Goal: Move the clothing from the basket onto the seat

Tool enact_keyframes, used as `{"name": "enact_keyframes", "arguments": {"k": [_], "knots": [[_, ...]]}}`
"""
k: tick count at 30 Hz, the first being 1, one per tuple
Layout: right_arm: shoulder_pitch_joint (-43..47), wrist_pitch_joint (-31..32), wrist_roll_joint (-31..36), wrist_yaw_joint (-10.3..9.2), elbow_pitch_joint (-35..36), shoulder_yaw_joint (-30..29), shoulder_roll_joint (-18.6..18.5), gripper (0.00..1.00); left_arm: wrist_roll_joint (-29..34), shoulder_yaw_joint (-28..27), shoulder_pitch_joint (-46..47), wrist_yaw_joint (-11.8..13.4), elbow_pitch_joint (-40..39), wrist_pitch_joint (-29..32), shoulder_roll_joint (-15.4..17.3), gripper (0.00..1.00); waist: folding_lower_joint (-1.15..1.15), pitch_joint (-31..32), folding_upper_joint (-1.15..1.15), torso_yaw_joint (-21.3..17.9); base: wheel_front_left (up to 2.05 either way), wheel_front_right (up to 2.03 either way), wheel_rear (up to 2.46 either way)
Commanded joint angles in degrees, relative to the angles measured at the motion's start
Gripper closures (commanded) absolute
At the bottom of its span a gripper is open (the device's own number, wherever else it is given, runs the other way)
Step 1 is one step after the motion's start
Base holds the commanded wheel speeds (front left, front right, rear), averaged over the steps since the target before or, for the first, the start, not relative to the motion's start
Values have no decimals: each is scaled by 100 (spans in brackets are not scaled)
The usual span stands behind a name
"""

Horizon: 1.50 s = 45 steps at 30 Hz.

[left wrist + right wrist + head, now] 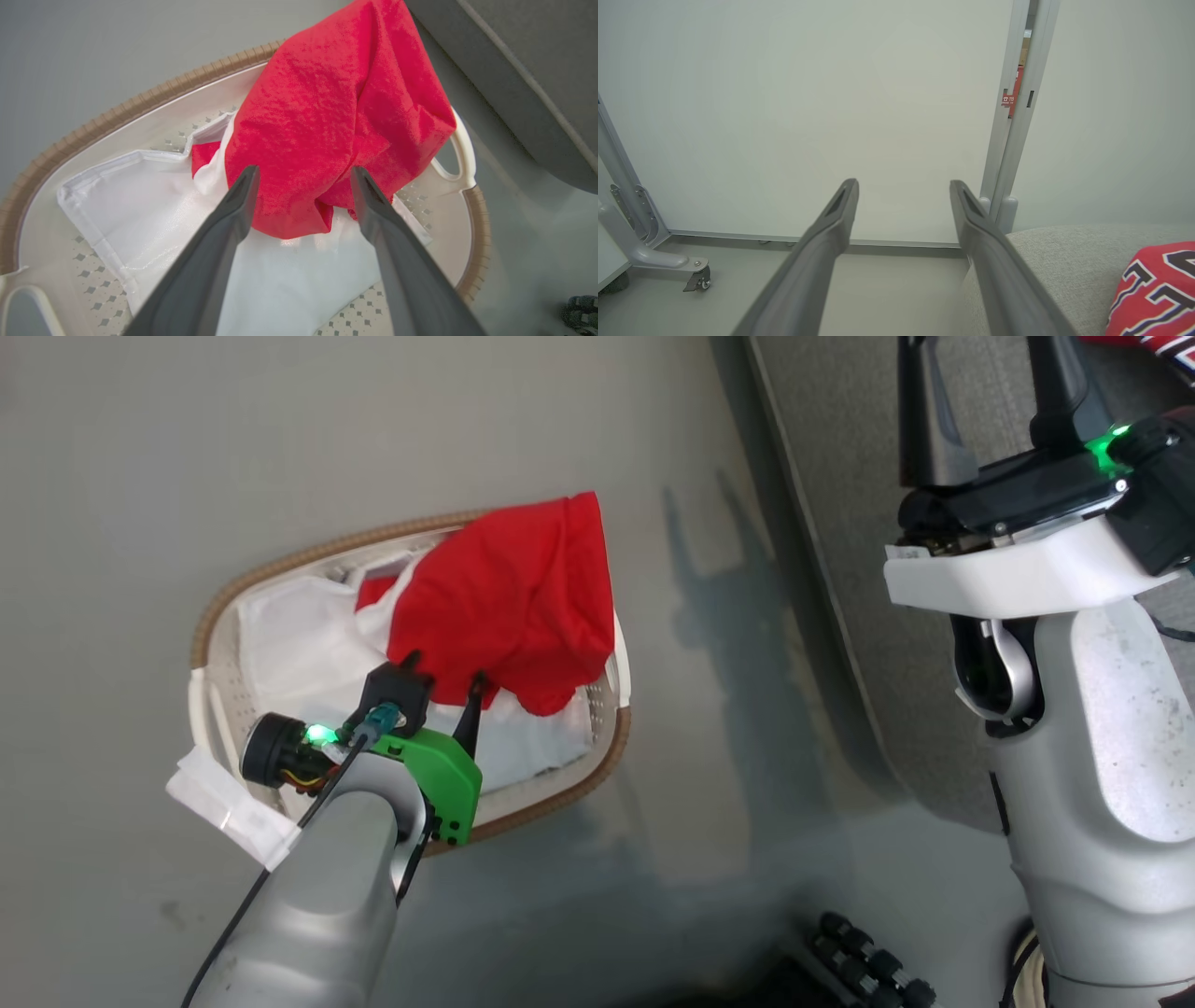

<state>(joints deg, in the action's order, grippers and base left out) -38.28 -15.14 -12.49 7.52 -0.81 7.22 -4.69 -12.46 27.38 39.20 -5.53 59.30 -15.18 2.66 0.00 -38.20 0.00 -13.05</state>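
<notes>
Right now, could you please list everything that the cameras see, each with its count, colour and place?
seat: one, grey, on the robot's right
basket: one, white with a brown rim, left of the seat
sheet: one, white, lining the basket
garment: one, red, in the basket, draped over its rim
jersey: one, red with dark letters, on the seat
partition: one, white with a grey frame, beyond the seat
left gripper: one, dark, open, over the garment
right gripper: one, dark, open, empty, beside the seat

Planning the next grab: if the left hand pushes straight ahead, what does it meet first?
Probably the red garment in the basket, framed between the left hand's open fingers; depth is unclear.
</notes>
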Motion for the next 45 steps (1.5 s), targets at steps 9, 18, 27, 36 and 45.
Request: {"name": "enact_keyframes", "arguments": {"k": [9, 18, 27, 36, 45], "knots": [[-407, 1, 18, -6, 341, -85, 66, 0, 58, 428, 698, 132, 533, 5, 50, 0, 0, -1196, 0, -391, 0, 0, 0], [-447, 1, 34, -6, 485, -298, 99, 0, 503, 796, 1141, 626, 902, 5, 148, 0, 0, -1562, 0, -405, 0, 0, 0], [-331, 1, 34, -6, 541, -378, 125, 0, 461, 735, 1523, 994, 922, 5, 147, 0, 0, -1758, 0, -329, 0, 0, 0], [-425, 1, -109, -6, 450, -347, 160, 0, 356, 696, 1590, 907, 806, 5, 192, 100, 0, -1747, 0, -389, 0, 0, 0], [-306, 1, -200, -6, 206, -290, 163, 0, 325, 623, 1042, 863, 266, 4, 447, 100, 0, -1149, 0, -312, 0, 0, 0]]}}
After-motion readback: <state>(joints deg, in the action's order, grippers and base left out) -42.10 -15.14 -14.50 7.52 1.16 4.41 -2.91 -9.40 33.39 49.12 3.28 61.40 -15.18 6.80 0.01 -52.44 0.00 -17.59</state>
